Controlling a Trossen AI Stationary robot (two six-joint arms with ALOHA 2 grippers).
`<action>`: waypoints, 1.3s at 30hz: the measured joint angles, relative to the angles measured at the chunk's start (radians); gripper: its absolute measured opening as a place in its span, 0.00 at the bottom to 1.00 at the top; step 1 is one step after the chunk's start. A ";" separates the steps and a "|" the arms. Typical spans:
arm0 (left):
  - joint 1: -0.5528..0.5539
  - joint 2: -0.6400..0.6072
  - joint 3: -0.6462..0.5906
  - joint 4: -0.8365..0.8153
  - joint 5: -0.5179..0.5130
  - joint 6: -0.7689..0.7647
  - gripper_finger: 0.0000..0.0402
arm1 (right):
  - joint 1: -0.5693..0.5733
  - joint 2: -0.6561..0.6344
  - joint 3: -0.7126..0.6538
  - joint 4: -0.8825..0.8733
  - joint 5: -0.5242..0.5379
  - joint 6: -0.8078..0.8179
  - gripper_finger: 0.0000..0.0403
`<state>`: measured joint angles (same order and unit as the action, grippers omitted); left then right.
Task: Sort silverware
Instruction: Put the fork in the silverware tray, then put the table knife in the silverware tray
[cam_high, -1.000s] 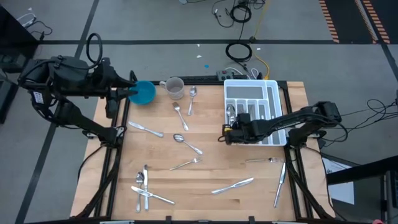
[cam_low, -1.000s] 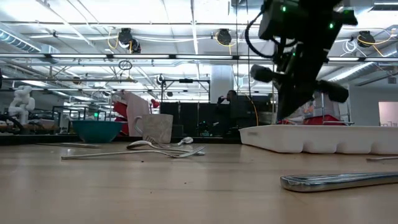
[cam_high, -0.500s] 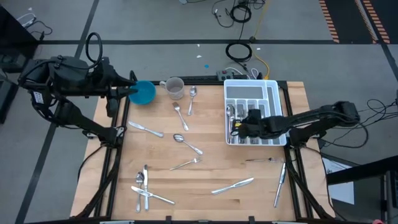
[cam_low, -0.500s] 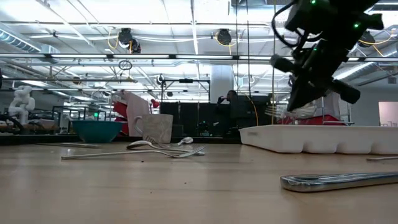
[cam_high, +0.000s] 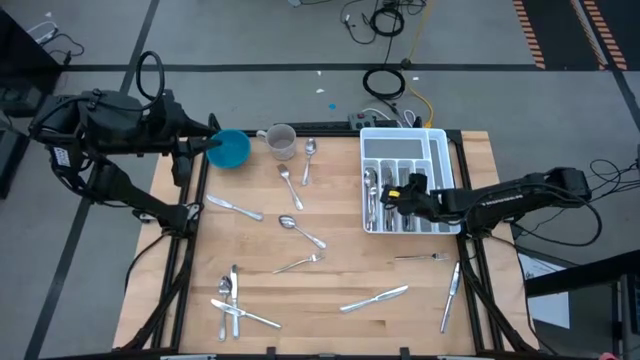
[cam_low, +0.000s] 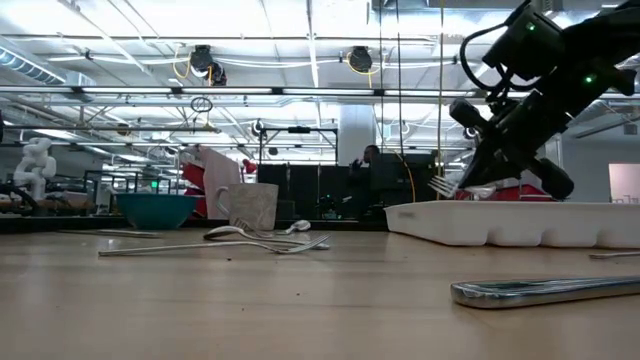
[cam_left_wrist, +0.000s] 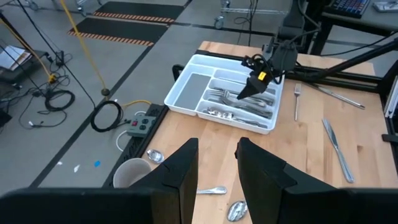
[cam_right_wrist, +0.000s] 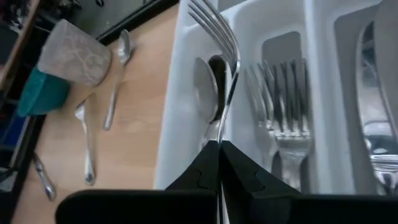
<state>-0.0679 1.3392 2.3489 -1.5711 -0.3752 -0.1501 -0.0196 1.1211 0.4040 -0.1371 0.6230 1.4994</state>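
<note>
Fork (cam_right_wrist: 219, 37) pinched in right claw (cam_right_wrist: 219, 149) above tray (cam_right_wrist: 323, 18).

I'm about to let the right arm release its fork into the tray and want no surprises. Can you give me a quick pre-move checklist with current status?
1. Fork held in right gripper, jaws shut on its handle: ok.
2. Gripper over the tray, clear of its wall in the low view: ok.
3. Fork over the slot holding forks: not ok; it hangs along the divider, spoons on the other side.
4. Fork level for release: ok, close to level in the low view.
5. Left gripper out of the way, parked by the bowl: ok.
</note>
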 joint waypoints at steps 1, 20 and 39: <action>0.000 0.000 0.000 0.000 0.000 0.000 0.29 | 0.000 0.001 -0.004 -0.002 -0.001 0.001 0.00; 0.000 0.008 0.000 0.000 -0.009 -0.002 0.29 | 0.000 0.012 -0.037 -0.010 -0.055 0.001 0.01; 0.000 0.028 0.000 0.000 0.075 -0.055 0.29 | -0.001 -0.043 -0.037 0.165 -0.071 -0.177 0.31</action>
<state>-0.0681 1.3670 2.3488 -1.5710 -0.3002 -0.2047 -0.0202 1.0776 0.3670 0.0275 0.5522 1.3225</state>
